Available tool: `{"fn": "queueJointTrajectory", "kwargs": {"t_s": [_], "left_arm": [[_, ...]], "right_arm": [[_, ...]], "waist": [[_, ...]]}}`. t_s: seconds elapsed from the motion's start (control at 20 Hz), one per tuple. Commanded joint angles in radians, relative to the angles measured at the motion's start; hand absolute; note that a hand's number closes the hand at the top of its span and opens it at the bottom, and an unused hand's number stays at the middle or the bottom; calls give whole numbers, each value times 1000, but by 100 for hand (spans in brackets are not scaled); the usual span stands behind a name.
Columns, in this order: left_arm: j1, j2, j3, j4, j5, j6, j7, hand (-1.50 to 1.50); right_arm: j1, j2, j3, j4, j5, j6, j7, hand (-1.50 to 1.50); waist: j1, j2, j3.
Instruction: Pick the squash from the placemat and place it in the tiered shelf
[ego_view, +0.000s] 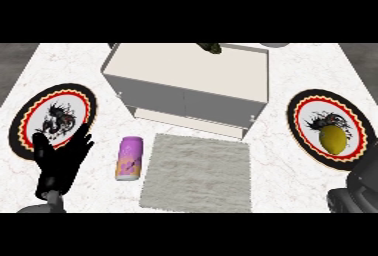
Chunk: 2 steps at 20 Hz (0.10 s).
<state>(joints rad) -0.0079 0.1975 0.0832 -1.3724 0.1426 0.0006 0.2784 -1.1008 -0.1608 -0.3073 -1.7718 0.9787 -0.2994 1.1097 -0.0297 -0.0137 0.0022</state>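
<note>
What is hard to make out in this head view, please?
Head view:
- Dark item on the shelf: cut off by the top edge, kind unclear.
- Right hand: cut off at the lower right corner, pose unclear.
- Shelf's lower tier: mostly hidden by its top.

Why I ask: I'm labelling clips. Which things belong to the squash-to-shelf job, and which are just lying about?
Job: squash, lying on the right placemat; shelf; right hand, nearest the squash.
Lying about: left placemat; drink can; mat; dark item atop the shelf; left hand, resting open at lower left.
</note>
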Motion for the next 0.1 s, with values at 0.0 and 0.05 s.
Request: {"fn": "queueJointTrajectory", "kwargs": {"t_s": [0.0,0.05], "left_arm": [[5,7,11,2,22,-24,18,0],[-95,14,30,97,6,-6,6,0]], "right_arm": [[142,-42,-34,-224,-100,162,78,-150],[150,-31,-43,-234,-115,161,92,-150]], "waist": [[5,4,-1],[-3,8,-2]]}}
